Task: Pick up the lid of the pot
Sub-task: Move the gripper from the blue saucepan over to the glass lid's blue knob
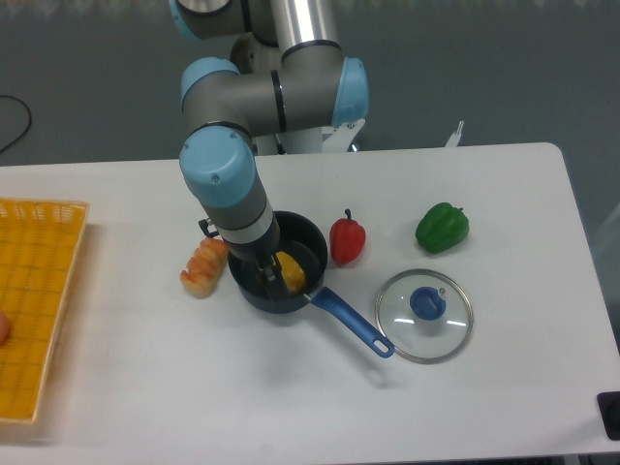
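Glass lid [407, 339] with a round blue knob [427, 303] on top, lying on the table [194, 387] off to the right of the claw [270, 272] as I look at it, and nearer to me; that's the pot lid, knob up, and the claw is well apart from it. The grey-blue arm [225, 174] reaches down from the far side, and the claw at its end shows against the dark inside of a black pot [274, 304]. Black on black, it's hard to read: I can't tell whether the claw is open or closed, or how deep it sits. Just beside it, in the pot, there's something yellow-orange [292, 275]. The pot's blue handle [349, 318] slants away from the claw, rightward and toward me, its tip overlapping the lid's edge from where I stand. Right of the claw and a little farther back is a red pepper [347, 239], and well beyond that, on the same side, a green pepper [443, 229]. Left of the claw, near the pot, lies a golden-brown bread roll [203, 268]. Much farther left is a yellow crate [66, 211] with a rounded orange thing [3, 326] partly cut off by the edge of my view.
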You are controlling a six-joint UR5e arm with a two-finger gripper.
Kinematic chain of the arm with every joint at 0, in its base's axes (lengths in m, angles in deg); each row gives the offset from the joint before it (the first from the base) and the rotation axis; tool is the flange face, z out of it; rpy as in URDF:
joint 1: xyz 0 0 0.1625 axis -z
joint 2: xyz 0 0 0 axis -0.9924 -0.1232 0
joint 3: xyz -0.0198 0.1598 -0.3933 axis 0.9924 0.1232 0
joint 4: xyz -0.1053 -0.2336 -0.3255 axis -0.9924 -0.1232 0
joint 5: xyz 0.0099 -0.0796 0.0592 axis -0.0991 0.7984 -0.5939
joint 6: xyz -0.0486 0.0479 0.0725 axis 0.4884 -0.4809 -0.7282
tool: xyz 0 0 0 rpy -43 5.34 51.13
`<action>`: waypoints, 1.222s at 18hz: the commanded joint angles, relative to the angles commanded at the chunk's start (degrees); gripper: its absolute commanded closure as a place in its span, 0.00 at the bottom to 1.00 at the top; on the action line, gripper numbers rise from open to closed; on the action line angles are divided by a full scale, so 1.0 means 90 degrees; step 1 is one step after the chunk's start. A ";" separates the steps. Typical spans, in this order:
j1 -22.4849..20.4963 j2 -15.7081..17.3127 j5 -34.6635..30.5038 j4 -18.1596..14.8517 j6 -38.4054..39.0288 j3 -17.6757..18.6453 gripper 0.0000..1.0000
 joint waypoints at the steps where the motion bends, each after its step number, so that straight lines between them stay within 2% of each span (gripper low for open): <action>1: -0.0010 0.0010 0.0039 0.0000 -0.0019 0.0019 0.00; 5: -0.0107 0.0029 0.0400 0.0000 0.0058 -0.0039 0.00; 9: -0.0410 0.0137 0.0342 0.0019 0.0068 0.0058 0.00; 18: -0.1484 0.0176 0.0508 0.0127 0.0087 0.0147 0.00; 22: -0.1884 0.0117 0.0508 0.0391 0.0127 0.0146 0.00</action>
